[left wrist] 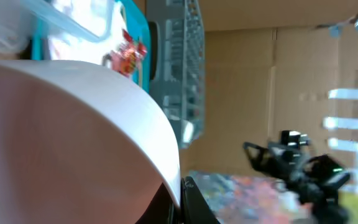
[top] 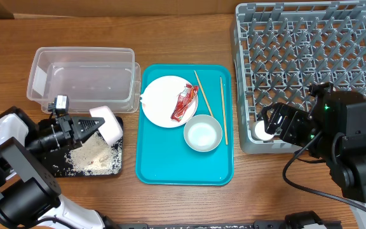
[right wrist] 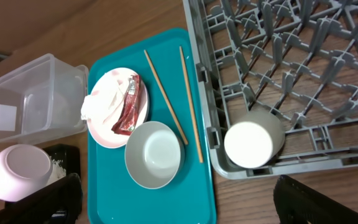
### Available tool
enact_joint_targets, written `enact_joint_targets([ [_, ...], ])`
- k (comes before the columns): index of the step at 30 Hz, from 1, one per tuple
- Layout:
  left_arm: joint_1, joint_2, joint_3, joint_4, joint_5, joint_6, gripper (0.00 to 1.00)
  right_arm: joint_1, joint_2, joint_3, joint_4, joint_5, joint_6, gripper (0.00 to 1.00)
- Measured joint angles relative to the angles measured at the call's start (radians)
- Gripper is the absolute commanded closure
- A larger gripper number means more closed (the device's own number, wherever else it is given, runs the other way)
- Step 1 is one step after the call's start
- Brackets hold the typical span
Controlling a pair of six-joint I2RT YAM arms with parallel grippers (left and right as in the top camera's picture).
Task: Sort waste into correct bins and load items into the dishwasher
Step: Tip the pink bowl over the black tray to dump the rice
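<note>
My left gripper (top: 84,127) is shut on the rim of the smaller white dish (top: 108,124), held tipped on its side over the black tray (top: 56,168), where white rice (top: 91,156) lies. In the left wrist view the dish (left wrist: 73,137) fills the lower left of the frame, with the jaws (left wrist: 182,199) on its edge. The clear tub (top: 81,79) stands behind. On the teal tray (top: 170,168) are the white plate (top: 164,105) with the red wrapper (top: 184,102) and napkin (top: 147,98), the grey bowl (top: 203,133) and two chopsticks (top: 203,95). My right gripper (top: 275,124) is open over the white cup (right wrist: 248,144) in the front left corner of the dish rack (top: 310,63).
The teal tray (right wrist: 148,199) lies between the black tray (right wrist: 64,158) and the rack (right wrist: 278,56). The clear tub (right wrist: 30,102) holds only a small label. Bare wooden table shows in front of the rack and the teal tray.
</note>
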Motion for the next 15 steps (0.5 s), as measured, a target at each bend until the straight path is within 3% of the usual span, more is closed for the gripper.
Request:
enact_joint_targets([
  [2,-0.017,-0.010,0.001,-0.055,0.002,0.015,0.96,0.000,0.000,0.000,-0.003,0.000,0.000,0.00],
  [10,-0.209,-0.119,0.002,-0.032,-0.040,0.000,0.96,0.000,0.000,0.000,-0.009,0.000,0.000,0.00],
  [13,-0.311,-0.167,0.005,0.077,-0.066,-0.111,0.96,0.000,0.000,0.000,-0.009,0.000,0.000,0.00],
  [15,-0.389,-0.197,0.007,0.193,-0.131,-0.251,0.96,0.000,0.000,0.000,-0.010,0.000,0.000,0.00],
])
